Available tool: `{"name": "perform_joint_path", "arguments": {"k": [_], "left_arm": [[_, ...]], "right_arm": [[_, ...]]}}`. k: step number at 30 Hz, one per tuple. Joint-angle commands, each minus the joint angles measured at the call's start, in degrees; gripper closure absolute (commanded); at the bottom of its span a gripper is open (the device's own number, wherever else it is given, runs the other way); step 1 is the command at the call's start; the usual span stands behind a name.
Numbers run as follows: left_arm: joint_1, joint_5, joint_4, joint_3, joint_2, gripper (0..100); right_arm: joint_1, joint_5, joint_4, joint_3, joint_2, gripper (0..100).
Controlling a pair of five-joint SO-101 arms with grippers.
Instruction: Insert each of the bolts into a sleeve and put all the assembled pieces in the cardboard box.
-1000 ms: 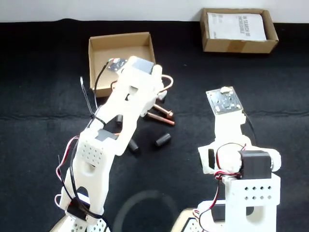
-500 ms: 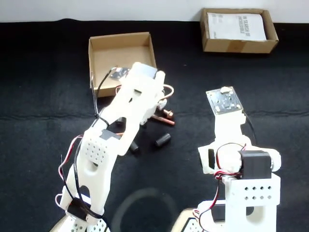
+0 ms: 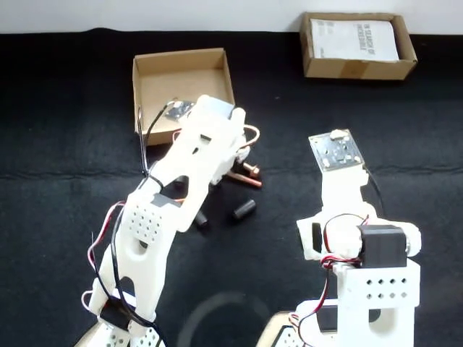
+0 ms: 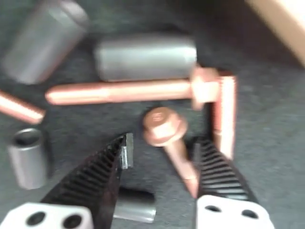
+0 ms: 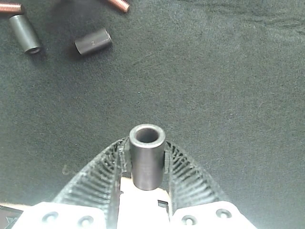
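You can count four copper bolts (image 4: pixel 124 91) and four dark grey sleeves (image 4: pixel 145 57) on the black table (image 3: pixel 72 181), piled at 5 o'clock from the open cardboard box (image 3: pixel 181 55). Your left gripper (image 4: pixel 162 143) hangs over them with its jaws spread either side of one flange-headed bolt (image 4: pixel 164 126), not gripping it. A fifth sleeve (image 5: pixel 147 164), a plain hollow cylinder, stands upright, clamped in your right gripper (image 5: pixel 147 148) at 3 o'clock from the pile. A second box (image 3: pixel 358 69) sits at 1 o'clock.

Between the left gripper's (image 4: pixel 163 145) tips the bolt (image 4: pixel 165 127) looked like smooth coppery metal; the sleeve (image 5: pixel 147 168) in the right gripper (image 5: pixel 147 150) was dull grey metal, over matt black cloth (image 5: pixel 214 71).
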State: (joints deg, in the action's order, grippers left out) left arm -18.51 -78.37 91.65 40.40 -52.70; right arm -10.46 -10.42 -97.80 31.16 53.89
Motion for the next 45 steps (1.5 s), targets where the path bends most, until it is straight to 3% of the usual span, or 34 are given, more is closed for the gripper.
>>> {"name": "perform_joint_path", "arguments": {"k": [1, 10, 17, 23, 31, 39, 45], "left_arm": [[0.75, -0.44, -0.09, 0.04, -0.48, 99], [0.75, -0.09, -0.53, 0.31, -0.13, 99], [0.84, 0.53, -0.09, 1.80, -0.13, 99], [1.98, 9.14, -0.09, 1.98, -0.31, 99], [2.77, 29.27, 0.09, 1.98, -0.04, 99], [2.15, 46.59, 7.38, 8.92, 0.04, 99], [2.33, 53.54, 8.88, 15.96, 0.22, 99]], "right_arm": [[0.57, -0.26, 0.66, -0.13, -0.57, 99.1], [0.57, -0.44, 1.27, -0.04, -0.57, 99.1], [0.57, -0.44, 10.86, 7.25, -0.48, 99.1], [0.22, -0.62, 24.04, 18.24, -0.31, 99.1], [0.22, -0.18, 38.90, 28.62, -0.04, 99.1], [0.04, -0.09, 51.74, 37.67, -0.04, 99.1], [-6.46, 1.85, 64.04, 44.79, -0.04, 99.1]]}}
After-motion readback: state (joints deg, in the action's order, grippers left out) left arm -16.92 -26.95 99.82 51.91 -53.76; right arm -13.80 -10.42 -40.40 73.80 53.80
